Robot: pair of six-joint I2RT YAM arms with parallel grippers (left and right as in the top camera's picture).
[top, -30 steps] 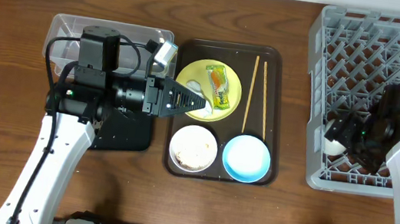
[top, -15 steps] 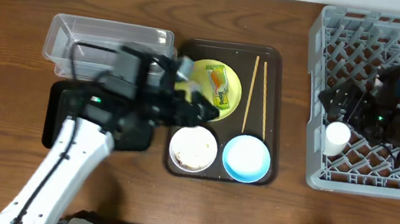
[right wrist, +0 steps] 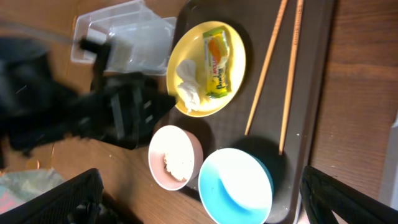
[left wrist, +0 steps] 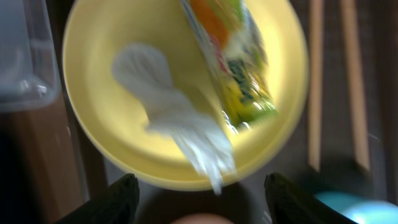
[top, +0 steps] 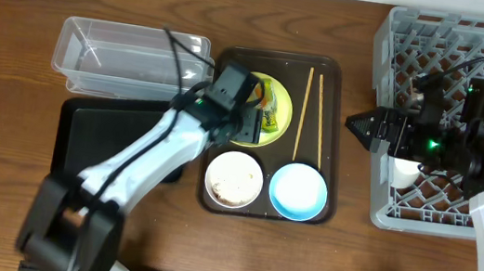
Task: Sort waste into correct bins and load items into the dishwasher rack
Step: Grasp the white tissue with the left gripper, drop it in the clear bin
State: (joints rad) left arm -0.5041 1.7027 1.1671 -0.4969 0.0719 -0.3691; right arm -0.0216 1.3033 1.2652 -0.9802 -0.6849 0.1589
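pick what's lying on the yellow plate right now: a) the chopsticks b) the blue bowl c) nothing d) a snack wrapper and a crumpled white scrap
d: the left wrist view shows the green-and-orange snack wrapper and the crumpled white scrap on the yellow plate, with the chopsticks lying off to its side.

No word, brand, number or sign is legible anywhere in the scene. The green-and-orange snack wrapper (left wrist: 230,62) lies on the pale yellow plate (left wrist: 87,106), just ahead of the left gripper (left wrist: 199,202). Its printed patches are blurred in the left wrist view. From overhead and the right wrist they are too small to read.
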